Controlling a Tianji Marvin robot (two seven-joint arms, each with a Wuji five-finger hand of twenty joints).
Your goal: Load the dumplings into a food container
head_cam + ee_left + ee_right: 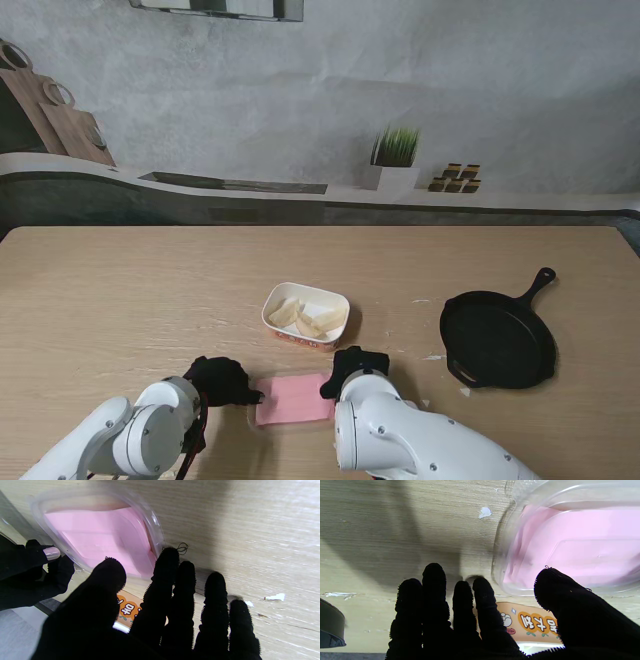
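Wooden tabletop (120,300) seen from the stand camera. A white bowl (306,315) with an orange patterned side sits near the middle, holding a few pale dumplings (310,318). Nearer to the robot, just beside the bowl, is a pink container (294,398) with a clear plastic lid or rim; it lies between the two robot hands. The left robot hand (222,381) in a black glove is at the container's left edge, fingers spread and apart, nothing gripped; whether a fingertip touches the rim cannot be told. The right robot hand (356,367) is at the container's right far corner, also with fingers apart and holding nothing. In the left wrist view the left robot hand's fingers (165,585) point past the container (100,537), the bowl's orange print (128,607) shows between thumb and fingers, and the other gloved hand (32,567) is visible at the far side of the container. In the right wrist view the fingers (435,600) hover over bare wood beside the container (570,545), the thumb close to its clear rim, the bowl's printed side (535,625) behind it. A black cast-iron skillet (498,338) lies well apart on the right, handle pointing away from the robot. White scuff marks (432,357) dot the wood near it. A small potted plant (394,158) stands on the ledge behind.
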